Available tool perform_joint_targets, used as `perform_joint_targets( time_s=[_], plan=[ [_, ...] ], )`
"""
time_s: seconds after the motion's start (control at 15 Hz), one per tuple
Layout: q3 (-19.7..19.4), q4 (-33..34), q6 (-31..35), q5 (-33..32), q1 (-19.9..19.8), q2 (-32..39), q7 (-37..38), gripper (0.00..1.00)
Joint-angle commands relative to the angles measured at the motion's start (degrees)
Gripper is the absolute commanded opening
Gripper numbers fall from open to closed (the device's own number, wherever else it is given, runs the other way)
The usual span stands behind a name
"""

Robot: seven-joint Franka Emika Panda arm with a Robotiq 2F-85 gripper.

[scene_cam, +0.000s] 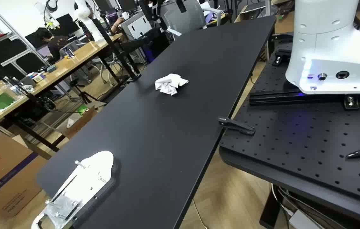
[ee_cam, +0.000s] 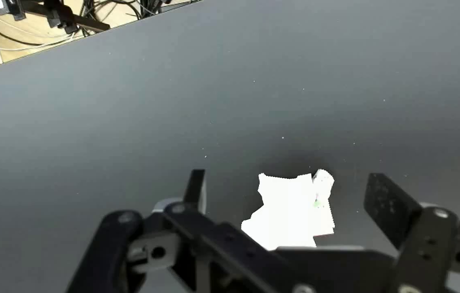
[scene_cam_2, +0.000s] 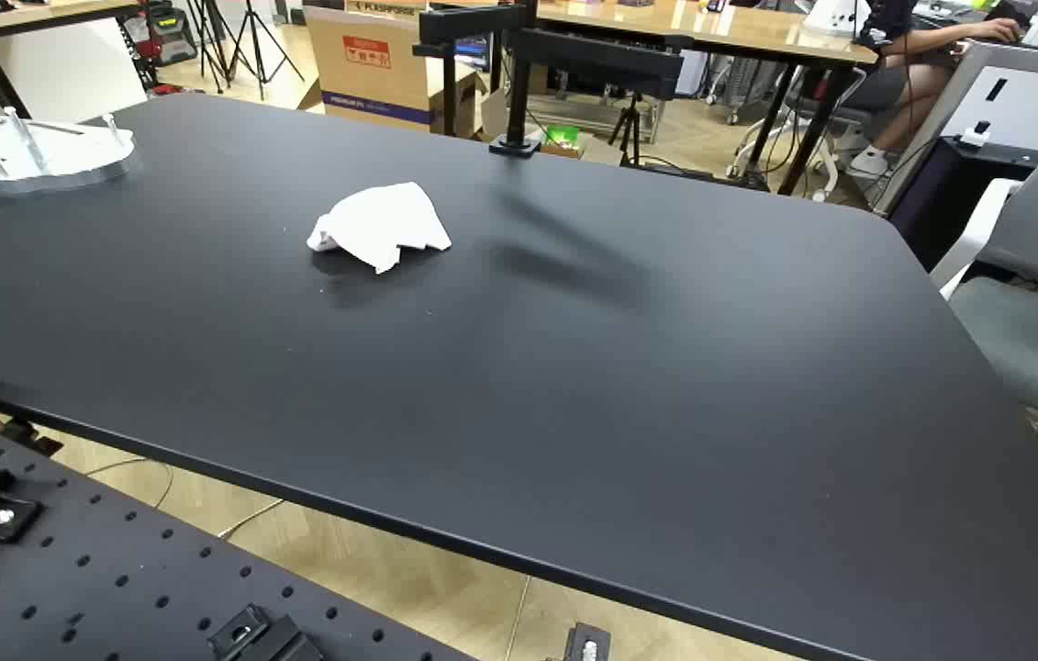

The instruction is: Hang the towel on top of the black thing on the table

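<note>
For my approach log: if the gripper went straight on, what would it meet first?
Probably the white cloth, framed by the open gripper in the wrist view; with depth unclear, possibly the table beside it.

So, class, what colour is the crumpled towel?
The towel is white, clearest in an exterior view.

Towel (scene_cam_2: 381, 225): white — a faint green spot is seen on it in the wrist view
Table (scene_cam: 154, 133): black, rendered greyer in the wrist view
Stand (scene_cam_2: 519, 103): coloured black
Gripper (ee_cam: 287, 185): black, broken by silvery metal parts
Robot base (scene_cam: 332, 63): white, tinged with violet light
Perforated board (scene_cam: 313, 140): black, patterned with rows of holes
Cardboard box (scene_cam: 11, 178): brown — printed in red, crossed by a dark purple band
Pegged plate (scene_cam: 84, 178): finished in silvery white
</note>
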Motion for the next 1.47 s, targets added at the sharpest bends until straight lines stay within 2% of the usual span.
perform_joint_targets(
  time_s=[0.0,0.67,0.73,1.0,1.2,1.4],
  plan=[
    [-1.2,0.1,-0.1,-0.5,1.2,0.1,0.4,1.0],
    [-1.2,0.1,-0.1,-0.5,1.2,0.1,0.4,1.0],
    [-0.4,-0.1,1.3,-1.5,0.6,0.1,2.6,1.0],
    [-0.9,-0.1,15.0,-3.8,-2.8,4.4,9.3,1.0],
    [-0.2,1.1,27.2,-8.8,-6.6,10.9,16.6,1.0],
    [-0.7,3.5,34.6,-15.1,-8.6,18.6,23.6,1.0]
  ],
)
